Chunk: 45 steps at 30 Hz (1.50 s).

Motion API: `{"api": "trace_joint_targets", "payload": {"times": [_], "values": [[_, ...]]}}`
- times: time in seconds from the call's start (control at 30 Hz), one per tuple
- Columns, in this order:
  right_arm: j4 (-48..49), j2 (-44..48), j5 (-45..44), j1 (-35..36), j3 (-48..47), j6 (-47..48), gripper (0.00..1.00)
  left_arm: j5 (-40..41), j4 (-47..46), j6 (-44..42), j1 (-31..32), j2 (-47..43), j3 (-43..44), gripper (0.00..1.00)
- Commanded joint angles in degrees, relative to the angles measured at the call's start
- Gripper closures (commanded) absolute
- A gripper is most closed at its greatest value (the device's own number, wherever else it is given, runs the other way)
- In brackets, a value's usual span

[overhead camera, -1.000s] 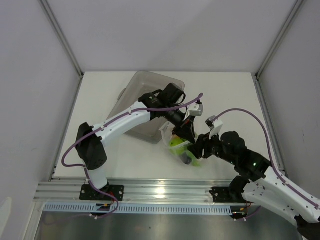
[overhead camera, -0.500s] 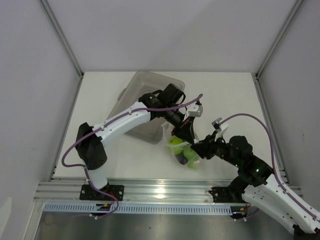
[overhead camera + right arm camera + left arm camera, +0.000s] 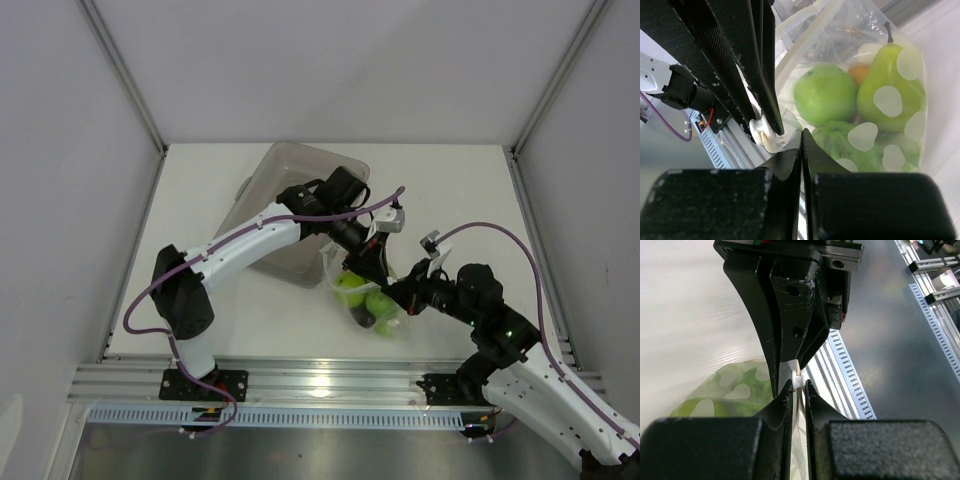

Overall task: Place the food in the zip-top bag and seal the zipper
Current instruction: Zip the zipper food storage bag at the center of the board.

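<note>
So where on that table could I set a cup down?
Bare table lies far right, between the grey tray and the right wall; a narrower strip runs left of the tray. The front patch between the left arm's base and the zip-top bag is free too. Crowded: the middle, where left gripper and right gripper meet at the bag.

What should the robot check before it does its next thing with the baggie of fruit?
1. Food in the zip-top bag: ok. A green apple, a pear and an orange piece show through the film.
2. Left end effector holding the bag's mouth: ok, pinched on a white tab there.
3. Right end effector closed: ok. Whether it pinches film: cannot tell.
4. Zipper shut all along: cannot tell, only part of it shows.
5. No food left in the tray: cannot tell, the left arm covers part of it.
</note>
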State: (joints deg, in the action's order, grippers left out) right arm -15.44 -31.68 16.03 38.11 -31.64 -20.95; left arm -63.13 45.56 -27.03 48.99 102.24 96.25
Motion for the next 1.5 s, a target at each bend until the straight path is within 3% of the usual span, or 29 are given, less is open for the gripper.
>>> {"api": "trace_joint_targets", "payload": {"times": [0.0,0.13,0.43,0.67,0.7,0.8,1.07,1.27,1.47], "values": [[3.1,0.5,1.3,-0.5,-2.6,-0.7,1.00,-0.1,-0.6,-0.2,0.1,-1.1,1.5,0.99],[1.6,3.3,0.1,-0.5,-2.8,-2.9,1.00,5.5,-2.9,3.0,-0.4,-0.6,2.1,0.99],[-1.9,11.2,-7.5,-0.5,-3.4,-5.6,1.00,6.3,-3.5,4.0,-3.0,0.9,6.5,0.99],[-3.8,10.0,-6.5,-0.5,-4.5,-5.2,1.00,0.7,-1.5,3.7,-3.6,0.9,5.8,0.99],[-3.9,9.1,-5.7,-0.5,-4.7,-5.2,0.86,-0.2,-1.3,3.6,-3.7,0.7,5.8,0.99],[-5.4,5.5,-2.7,-0.5,-7.6,-3.6,0.61,-2.2,0.5,1.9,-3.6,0.5,6.0,0.99],[-7.1,0.0,-1.6,-0.4,-12.2,0.4,0.43,-2.3,3.3,0.0,-3.4,0.2,6.8,0.99],[-7.0,-4.1,0.3,-0.5,-12.5,2.4,0.45,-2.5,4.1,-1.0,-3.1,-0.5,6.7,0.99],[-2.4,-6.4,3.6,-0.5,-10.3,3.6,0.53,-3.0,4.4,-1.5,-3.1,-0.5,6.6,0.99]]}}
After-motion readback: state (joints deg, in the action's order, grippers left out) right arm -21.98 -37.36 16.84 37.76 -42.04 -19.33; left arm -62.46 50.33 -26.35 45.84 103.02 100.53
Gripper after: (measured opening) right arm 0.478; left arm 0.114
